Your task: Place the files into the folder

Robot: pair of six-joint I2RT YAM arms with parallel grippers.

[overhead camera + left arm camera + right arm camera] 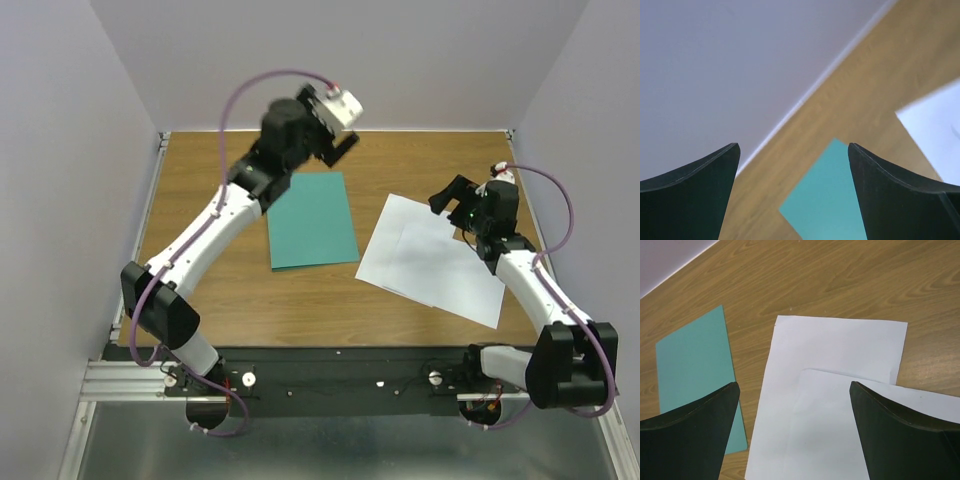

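The teal-green folder (313, 221) lies flat and closed on the wooden table, left of centre. Two white files (432, 258) overlap each other on the table to its right. My left gripper (343, 140) hangs open, raised above the folder's far end, nothing between its fingers; its wrist view shows a corner of the folder (832, 200) and a file (940, 135). My right gripper (452, 196) stands open above the far edge of the files. In its wrist view the files (835, 405) lie below the jaws, with the folder (695, 360) to the left.
The wooden table (210, 290) is boxed in by pale walls at the back and both sides. A metal rail (300, 380) holding the arm bases runs along the near edge.
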